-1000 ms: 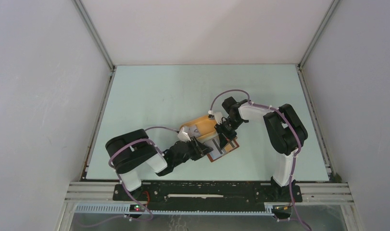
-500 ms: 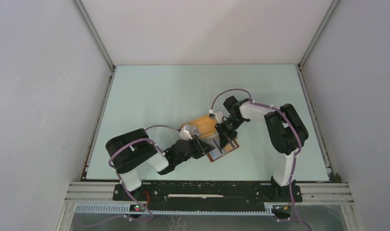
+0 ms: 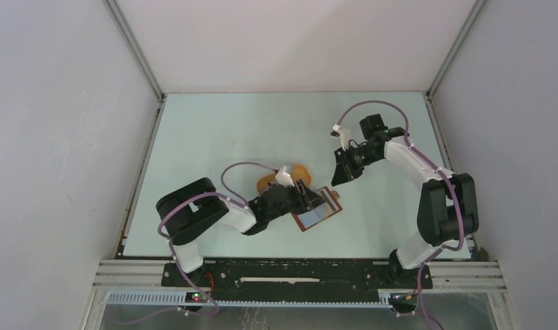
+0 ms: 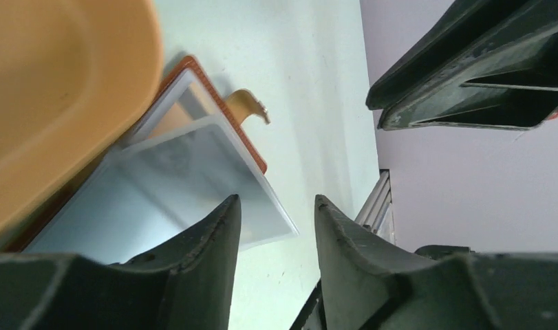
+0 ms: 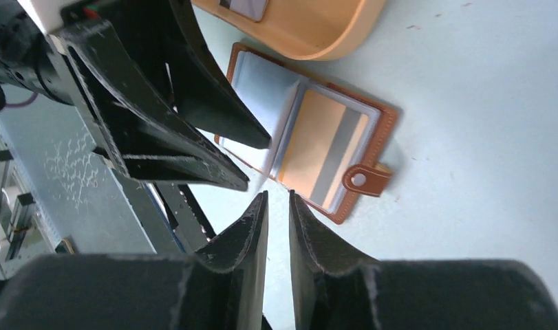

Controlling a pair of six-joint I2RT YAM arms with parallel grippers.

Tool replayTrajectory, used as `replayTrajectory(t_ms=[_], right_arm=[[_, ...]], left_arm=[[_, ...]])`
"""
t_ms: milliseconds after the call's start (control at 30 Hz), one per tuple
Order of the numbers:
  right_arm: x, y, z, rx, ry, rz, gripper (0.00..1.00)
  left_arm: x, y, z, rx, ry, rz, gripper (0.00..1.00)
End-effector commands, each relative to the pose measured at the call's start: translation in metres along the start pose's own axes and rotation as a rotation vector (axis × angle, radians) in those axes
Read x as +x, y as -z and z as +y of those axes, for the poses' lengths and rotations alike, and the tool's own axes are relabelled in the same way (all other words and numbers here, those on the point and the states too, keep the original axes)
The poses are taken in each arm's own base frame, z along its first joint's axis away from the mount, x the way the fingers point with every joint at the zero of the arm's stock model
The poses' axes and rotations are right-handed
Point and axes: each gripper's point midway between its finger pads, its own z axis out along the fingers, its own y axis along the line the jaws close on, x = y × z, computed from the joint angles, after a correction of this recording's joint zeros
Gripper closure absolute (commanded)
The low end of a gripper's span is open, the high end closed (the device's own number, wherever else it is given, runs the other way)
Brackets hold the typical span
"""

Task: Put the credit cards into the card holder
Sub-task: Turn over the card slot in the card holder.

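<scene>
Tray (image 5: 331, 27) getting cropped by the frame edge, loose card (image 5: 245, 7) in it barely showing. Wallet (image 5: 307, 130) lying open just beside the tray, striped card (image 5: 324, 148) sitting in its sleeve. Left gripper (image 4: 276, 206) spreading over the wallet, empty, contact unclear. Right gripper (image 5: 276, 199) sitting well apart, slightly parted, empty.

An orange-yellow oval tray (image 3: 265, 183) sits near the middle of the tabletop (image 3: 221, 130). The tabletop is pale green.

- Orange-yellow oval plastic tray (image 4: 62, 89): cropped by the left wrist view's edges.
- Reddish-brown leather folding card holder (image 4: 221, 105): partly behind that tray.
- Small grey flat card (image 5: 245, 7): cropped, right wrist view.
</scene>
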Motion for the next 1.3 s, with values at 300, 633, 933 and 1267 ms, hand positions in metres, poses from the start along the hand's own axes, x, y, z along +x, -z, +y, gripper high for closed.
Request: replayTrajectory(t_ms=[300, 633, 933, 1267], right_arm=[[-0.025, 0.049, 0.018, 0.005, 0.116, -0.174, 0.67], [-0.041, 0.058, 0.048, -0.058, 0.249, -0.259, 0.58], [-0.055, 0.007, 0.080, -0.101, 0.318, -0.166, 0.43], [-0.095, -0.074, 0.067, -0.096, 0.060, -0.073, 0.41]], left_arm=[[-0.009, -0.022, -0.034, 0.045, -0.230, 0.060, 0.48], [-0.062, 0.067, -0.024, -0.122, -0.523, -0.130, 0.46], [-0.099, 0.133, 0.029, -0.380, -0.555, -0.307, 0.22], [-0.108, 0.153, 0.067, -0.310, -0.326, -0.406, 0.23]])
